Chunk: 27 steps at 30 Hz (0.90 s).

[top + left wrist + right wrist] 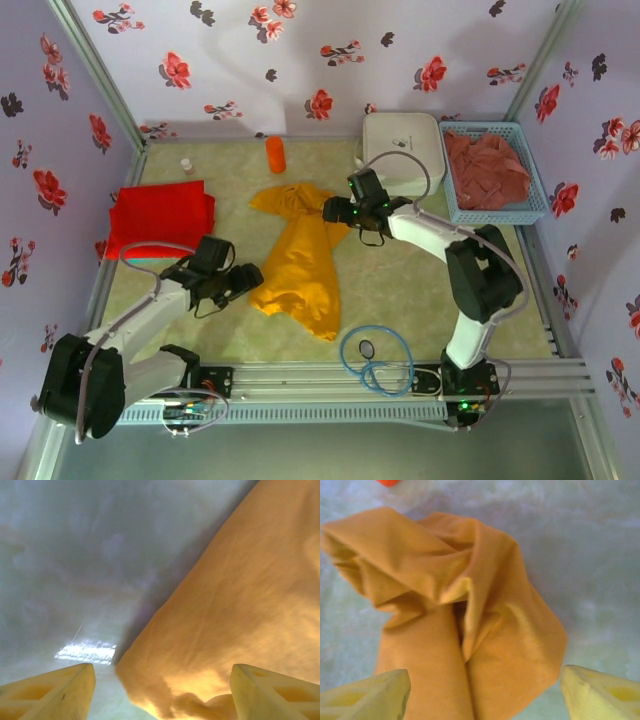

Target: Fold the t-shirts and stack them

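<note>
Pale yellow fingers point(60, 692) of the left gripper point(162, 685) stand spread at the bottom corners of the left wrist view. A hem corner of the golden-yellow t-shirt point(240, 610) lies between them unpinched, with the bare, glossy table point(75, 555) to its left. On the right wrist view the right gripper point(485, 687) also has its jaws wide apart and holds nothing. It is poised over the bunched, folded-over end of that shirt, and a sliver of an orange cylinder point(387, 482) shows at the top edge. From the top camera the wider layout is plain: the yellow shirt lies crumpled lengthwise mid-table, the left gripper at its near left edge and the right gripper at its far right end. A red t-shirt point(160, 217) lies flat in a rough rectangle at the left side, well apart. A reddish-pink t-shirt point(487, 170) is heaped in a blue basket point(530, 212) at the far right, just beside a white rounded case point(405, 150). The orange cylinder stands upright near the far wall, and a blue cable loop point(375, 362) lies by the metal rail point(330, 378) at the near edge. The surface is pale cream-green, and the walls point(300, 60) are lilac with red and dark flowers.
</note>
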Each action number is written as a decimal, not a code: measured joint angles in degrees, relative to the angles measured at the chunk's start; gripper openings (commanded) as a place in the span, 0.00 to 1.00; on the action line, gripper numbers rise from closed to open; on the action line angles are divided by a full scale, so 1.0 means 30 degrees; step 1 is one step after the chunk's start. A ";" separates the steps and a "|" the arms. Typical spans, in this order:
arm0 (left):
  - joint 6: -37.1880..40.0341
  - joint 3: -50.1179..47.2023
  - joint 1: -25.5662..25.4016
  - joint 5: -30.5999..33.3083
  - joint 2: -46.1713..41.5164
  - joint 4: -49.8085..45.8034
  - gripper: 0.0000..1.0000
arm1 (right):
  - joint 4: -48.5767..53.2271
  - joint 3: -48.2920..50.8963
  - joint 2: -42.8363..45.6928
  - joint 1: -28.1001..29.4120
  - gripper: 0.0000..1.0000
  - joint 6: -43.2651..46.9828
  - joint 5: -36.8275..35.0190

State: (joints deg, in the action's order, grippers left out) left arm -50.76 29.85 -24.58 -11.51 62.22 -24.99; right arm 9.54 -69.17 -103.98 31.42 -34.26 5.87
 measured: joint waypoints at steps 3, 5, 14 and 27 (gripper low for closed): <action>-0.0918 -0.0918 -0.0481 -0.0080 -0.0670 0.0240 0.68 | -0.0379 -0.0444 -0.1413 -0.0313 0.72 -0.0430 0.0554; -0.1566 -0.1450 -0.0838 -0.0138 -0.1115 0.0481 0.68 | -0.0597 -0.0969 -0.2295 -0.0372 0.71 -0.0685 0.0845; -0.4095 -0.3140 -0.2135 0.0182 -0.1836 0.2200 0.70 | -0.1304 -0.1719 -0.3767 -0.0372 0.62 -0.1668 0.1428; -0.4903 -0.2601 -0.2302 0.1195 -0.0066 0.1661 0.36 | -0.1311 -0.1421 -0.3767 -0.0372 0.10 -0.1785 0.0969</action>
State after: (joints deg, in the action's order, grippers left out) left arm -65.47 22.04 -31.48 -7.92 62.02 -20.01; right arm 5.61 -73.43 -115.28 30.30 -39.62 8.78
